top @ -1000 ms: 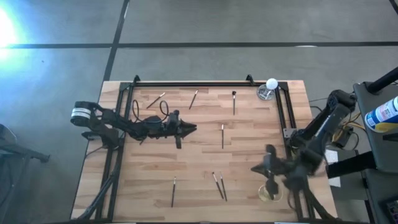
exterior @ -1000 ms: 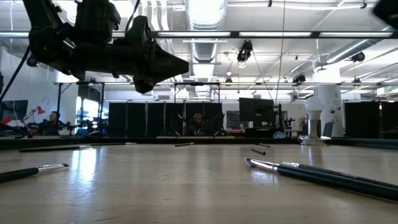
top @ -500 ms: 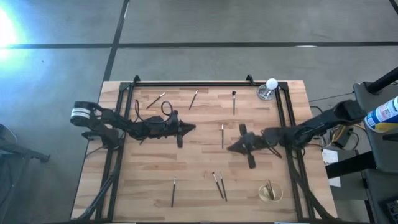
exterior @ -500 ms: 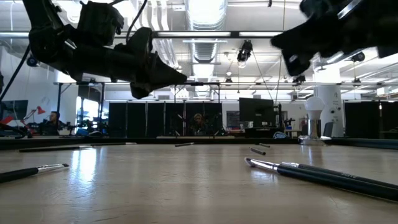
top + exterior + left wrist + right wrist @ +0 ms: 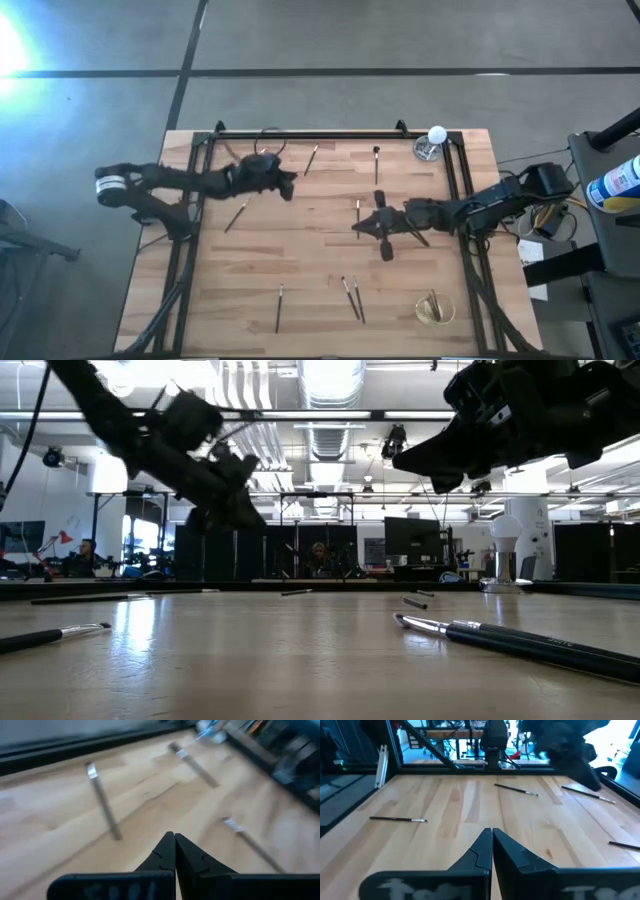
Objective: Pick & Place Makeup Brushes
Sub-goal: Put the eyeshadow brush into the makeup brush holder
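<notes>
The whole table is seen straight down from overhead. A level view is taken at tabletop height, across the wood into the room behind. Each wrist view is taken close over the table, past closed fingertips. Scattered makeup brushes are shared by all views.

The makeup brushes, thin dark sticks with pale ends, are lying flat and scattered on the wooden surface. Taking the centre brush as landmark: three are lying beyond it toward the far edge, one well to its left, three nearer the front edge.
</notes>
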